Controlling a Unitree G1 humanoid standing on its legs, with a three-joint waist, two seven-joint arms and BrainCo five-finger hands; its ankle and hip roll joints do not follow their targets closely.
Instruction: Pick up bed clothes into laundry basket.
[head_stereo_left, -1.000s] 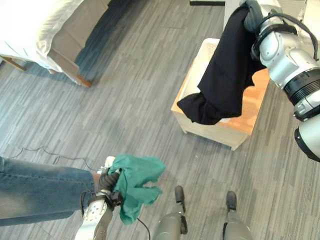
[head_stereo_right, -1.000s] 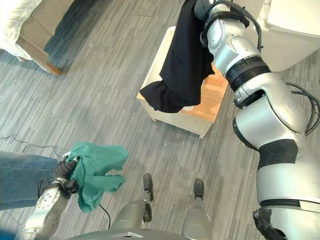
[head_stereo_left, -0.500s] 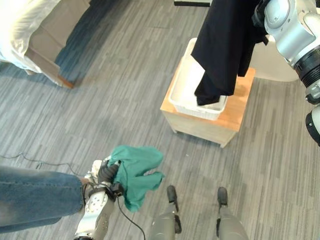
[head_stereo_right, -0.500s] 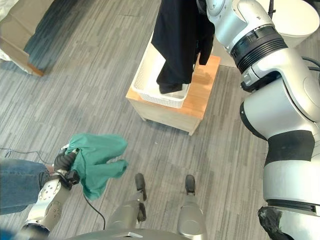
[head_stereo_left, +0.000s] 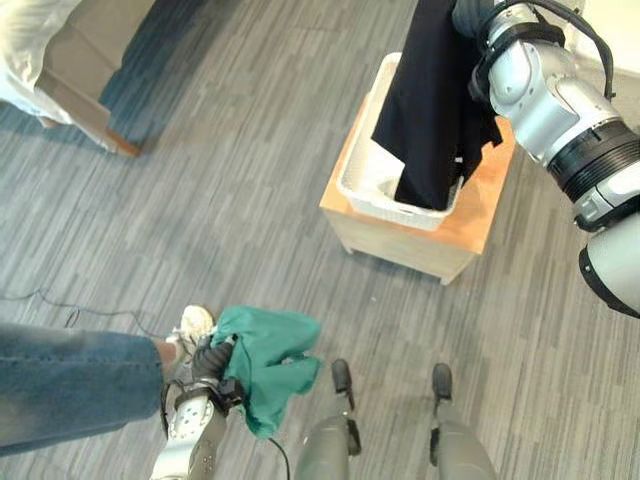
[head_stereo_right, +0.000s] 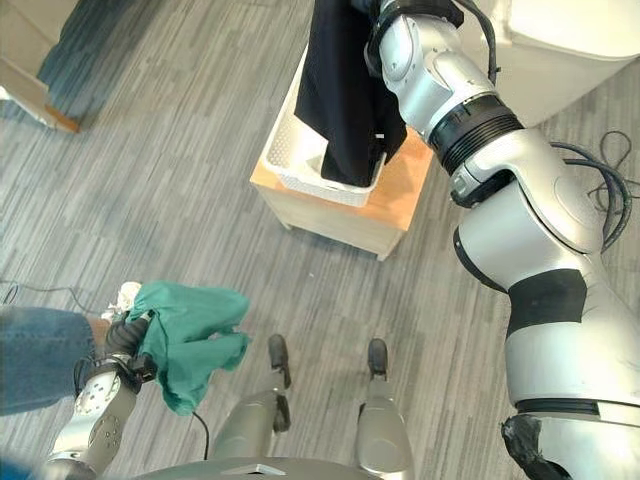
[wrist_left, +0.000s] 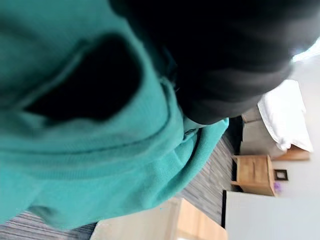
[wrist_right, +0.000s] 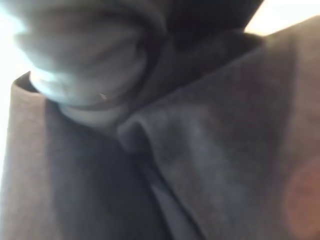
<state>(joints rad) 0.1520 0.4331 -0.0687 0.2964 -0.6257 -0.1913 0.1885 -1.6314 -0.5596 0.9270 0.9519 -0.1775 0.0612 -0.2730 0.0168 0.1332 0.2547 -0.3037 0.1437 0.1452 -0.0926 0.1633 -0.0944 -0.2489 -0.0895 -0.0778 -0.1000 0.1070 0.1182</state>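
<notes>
Grey plank flooring (head_stereo_left: 250, 200) runs under everything, and a low wooden stand (head_stereo_left: 470, 215) carries the white laundry basket (head_stereo_left: 365, 180) straight below my right hand (head_stereo_left: 470, 12), whose fingers are buried in the black garment (head_stereo_left: 430, 100), so I cannot tell their grip; its hem hangs into the basket. I judge this the drop-in step: lower and let go. My left hand (head_stereo_left: 210, 362), down at my side, is curled round the green garment (head_stereo_left: 270, 365), which must travel across to that basket next.

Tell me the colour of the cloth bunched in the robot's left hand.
Teal green: the cloth shows best in the left eye view, bunched in the left hand.
</notes>
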